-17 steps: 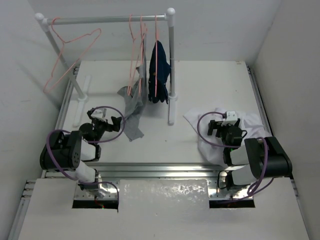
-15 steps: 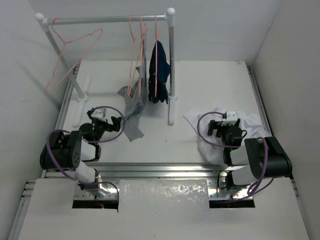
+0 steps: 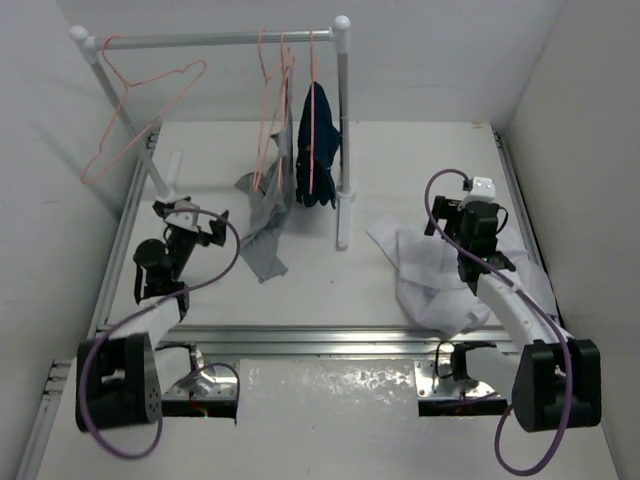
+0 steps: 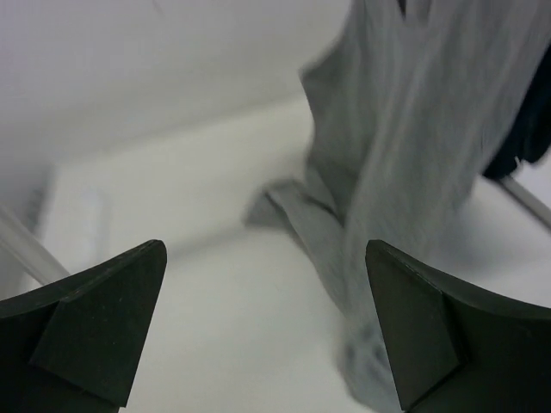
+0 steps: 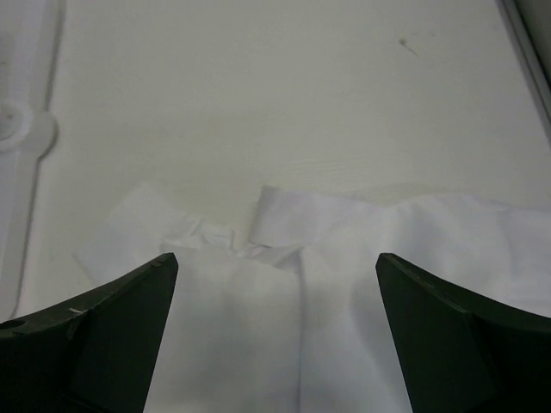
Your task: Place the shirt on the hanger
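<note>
At four o'clock on the table (image 3: 400, 160) the shirt (image 3: 425, 270) lies crumpled beneath the right gripper (image 5: 275, 258), fingers wide like the left gripper's (image 4: 265, 245), so pinch the collar (image 5: 280, 219) squarely before lifting toward the hanger (image 3: 143, 124) at ten o'clock.

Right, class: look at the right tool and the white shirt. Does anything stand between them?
Nothing visible does. The right tool hangs open above the shirt, which lies crumpled on the table. The right wrist view shows only bare white cloth under the tool.
</note>
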